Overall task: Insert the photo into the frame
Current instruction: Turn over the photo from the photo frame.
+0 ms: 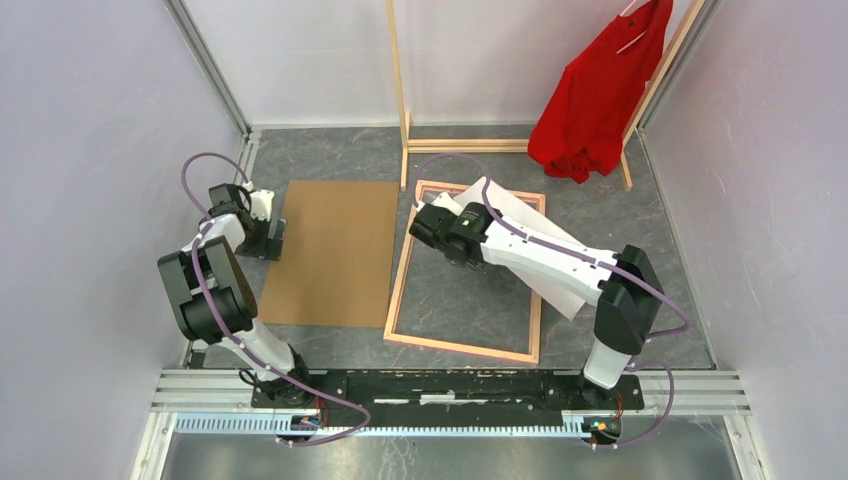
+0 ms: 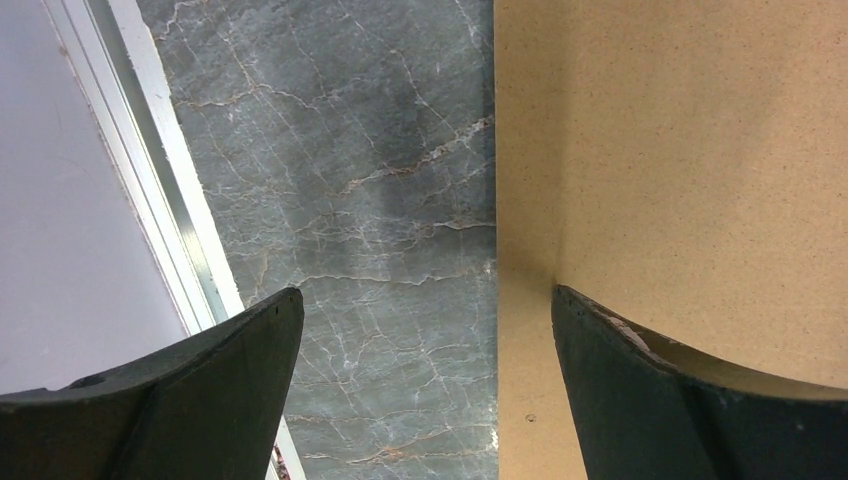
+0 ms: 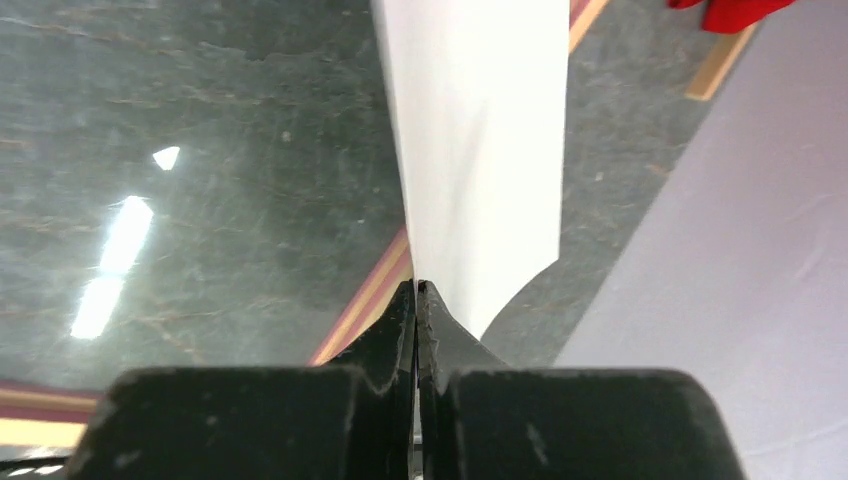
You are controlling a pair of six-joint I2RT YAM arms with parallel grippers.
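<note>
Photo (image 3: pixel 480 150) pinched by outstretched right arm (image 1: pixel 545 258) over frame (image 1: pixel 398 292).

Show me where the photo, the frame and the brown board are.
photo (image 3: pixel 480 150): right wrist view, middle of its white side.
frame (image 1: pixel 462 346): top external view, on its near rail.
brown board (image 1: pixel 330 250): top external view, at its centre.

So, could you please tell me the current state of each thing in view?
photo: gripped at one edge, white side up, slanting over the frame.
frame: lying flat, no photo or backing in it.
backing board: lying flat left of the frame, apart from it.
left end effector: open, astride the board's left edge.
right end effector: shut on the photo.
red shirt: hanging from the rack.
</note>
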